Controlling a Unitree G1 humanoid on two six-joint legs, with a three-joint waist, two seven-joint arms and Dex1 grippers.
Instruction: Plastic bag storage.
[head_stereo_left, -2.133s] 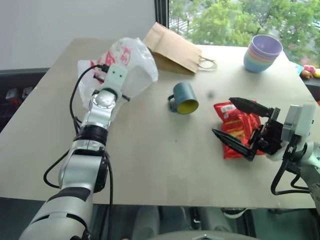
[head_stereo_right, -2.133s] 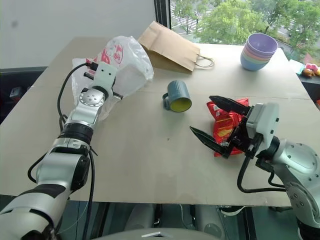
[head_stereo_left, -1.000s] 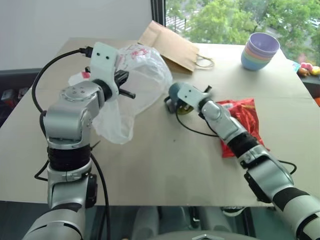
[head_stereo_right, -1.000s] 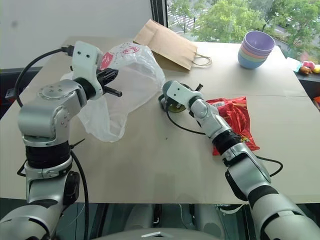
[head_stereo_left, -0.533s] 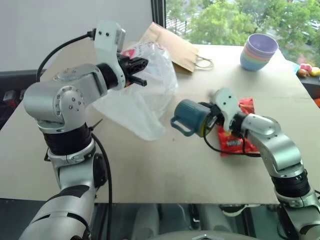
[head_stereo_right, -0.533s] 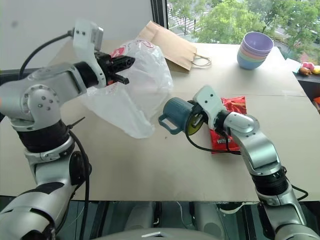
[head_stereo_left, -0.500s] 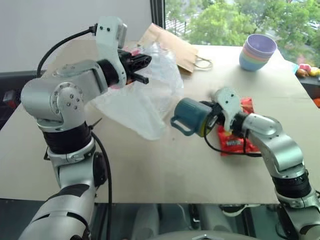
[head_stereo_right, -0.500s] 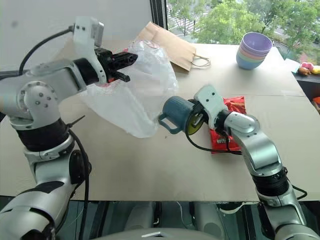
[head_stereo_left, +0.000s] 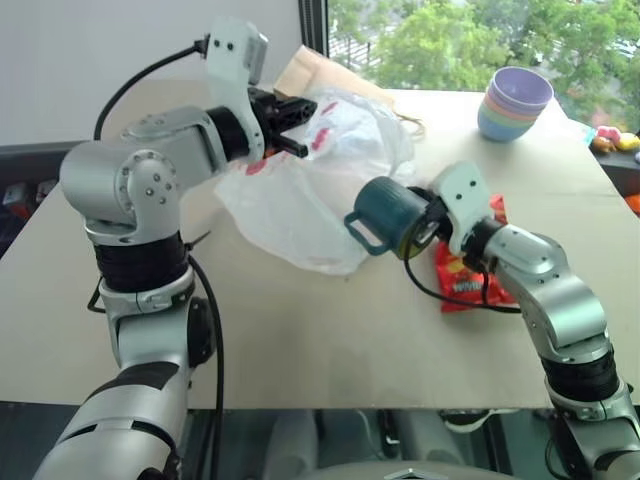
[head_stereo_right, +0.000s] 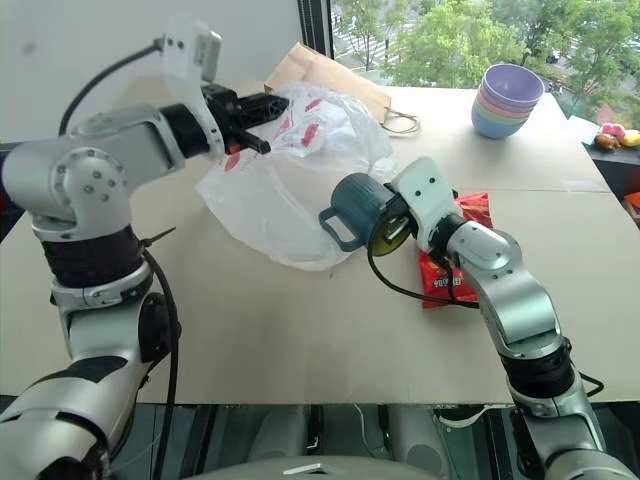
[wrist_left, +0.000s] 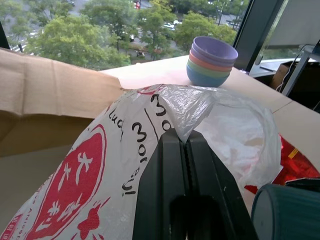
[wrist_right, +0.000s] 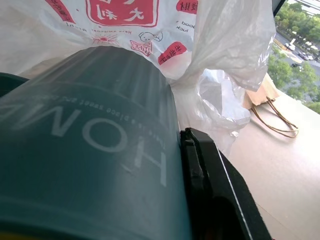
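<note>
Pinching the bag (head_stereo_left: 320, 190) at its top edge, left gripper (head_stereo_left: 297, 126) raised above the table (head_stereo_left: 330, 330), fingers (wrist_left: 180, 165) pressed together on the thin film. Hanging from that pinch, bag draped down, lower folds resting on the table, red print facing outward. Clamped on the mug (head_stereo_left: 390, 213), right gripper (head_stereo_right: 402, 222) held level just beside the bag, one finger (wrist_right: 210, 175) against the mug's rim, mug on its side in the air, handle downward, base touching the bag's side. Behind the right arm, red packet (head_stereo_left: 462, 280) flat on the table. Further back, paper bag (head_stereo_left: 305, 70) partly hidden by the plastic, stacked bowls (head_stereo_left: 514, 103) near the window.
</note>
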